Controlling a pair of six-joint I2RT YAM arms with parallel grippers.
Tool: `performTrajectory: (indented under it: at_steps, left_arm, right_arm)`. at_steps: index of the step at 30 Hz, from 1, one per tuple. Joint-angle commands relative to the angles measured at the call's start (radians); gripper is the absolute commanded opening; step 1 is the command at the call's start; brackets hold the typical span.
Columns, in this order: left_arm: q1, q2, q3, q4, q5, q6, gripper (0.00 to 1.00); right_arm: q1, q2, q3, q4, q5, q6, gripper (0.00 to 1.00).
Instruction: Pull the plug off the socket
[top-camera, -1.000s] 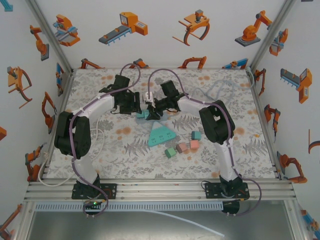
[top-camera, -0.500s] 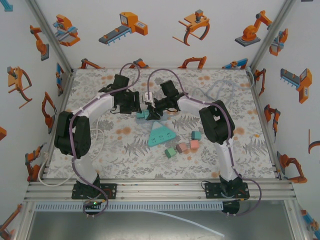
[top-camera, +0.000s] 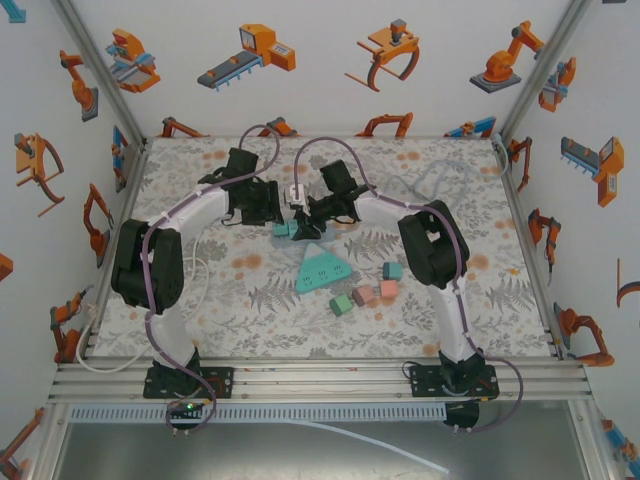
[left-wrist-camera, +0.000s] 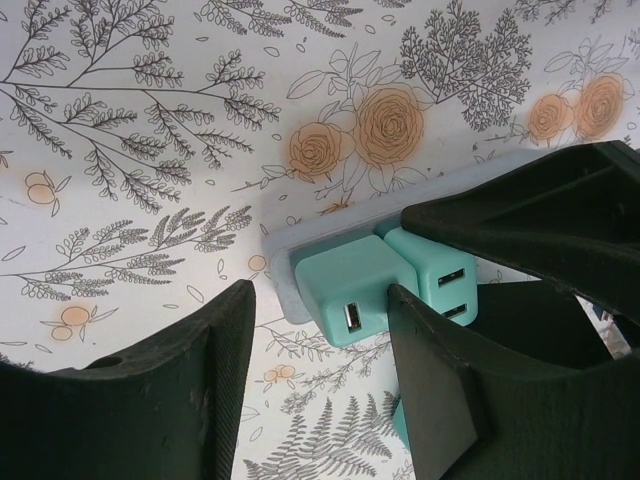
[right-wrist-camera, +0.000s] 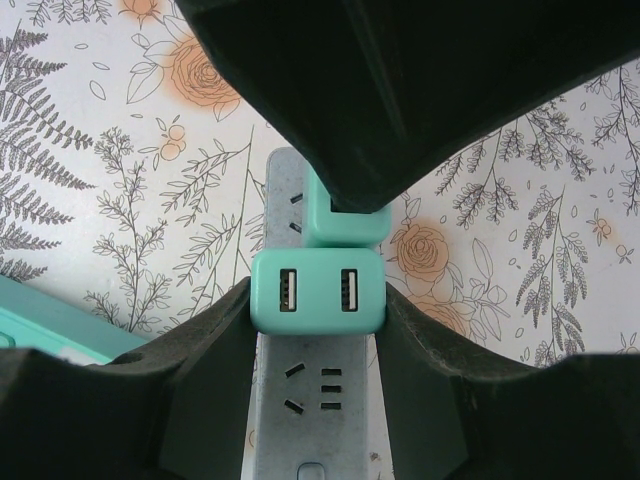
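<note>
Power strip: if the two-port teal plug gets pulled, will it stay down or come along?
It looks like slim, light plastic with nothing visibly fastening it, so the power strip may lift with the two-port teal plug that the right gripper clamps. It seems rigid, so likely tilting whole rather than bending.

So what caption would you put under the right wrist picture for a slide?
Right claw gripping a teal USB plug seated in the grey power strip, a second teal plug just behind.
</note>
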Motion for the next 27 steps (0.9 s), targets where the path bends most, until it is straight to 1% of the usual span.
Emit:
performTrajectory:
  at_steps: [1,4,7,10,13,20,24,27]
  left_arm:
    - [0.002,0.024,-0.070,-0.068,-0.039,0.025,0.53]
    - [-0.007,0.028,-0.096,-0.077,-0.010,0.031,0.53]
    - [-0.037,0.031,-0.136,-0.081,-0.019,0.032,0.53]
    - [-0.065,0.033,-0.183,-0.081,-0.055,0.031,0.53]
    - [-0.069,0.045,-0.211,-0.079,-0.079,0.029,0.53]
    - [-0.068,0.052,-0.204,-0.075,-0.093,0.029,0.52]
    - [-0.067,0.054,-0.201,-0.077,-0.104,0.031,0.52]
    - [-0.064,0.052,-0.203,-0.084,-0.113,0.035,0.52]
  right_arm:
    - [0.022,0.028,0.036,-0.031,-0.054,-0.039,0.16]
    - [0.023,0.027,0.053,-0.030,-0.097,-0.027,0.05]
    - [0.023,0.007,0.046,0.030,-0.108,0.033,0.00]
    - [0.023,-0.030,0.012,0.098,-0.099,0.078,0.00]
    - [0.023,-0.057,-0.001,0.140,-0.100,0.126,0.00]
    - [0.016,-0.103,-0.059,0.377,-0.139,0.306,0.00]
    - [0.017,-0.108,-0.062,0.387,-0.158,0.300,0.00]
    - [0.017,-0.129,-0.093,0.343,-0.124,0.214,0.00]
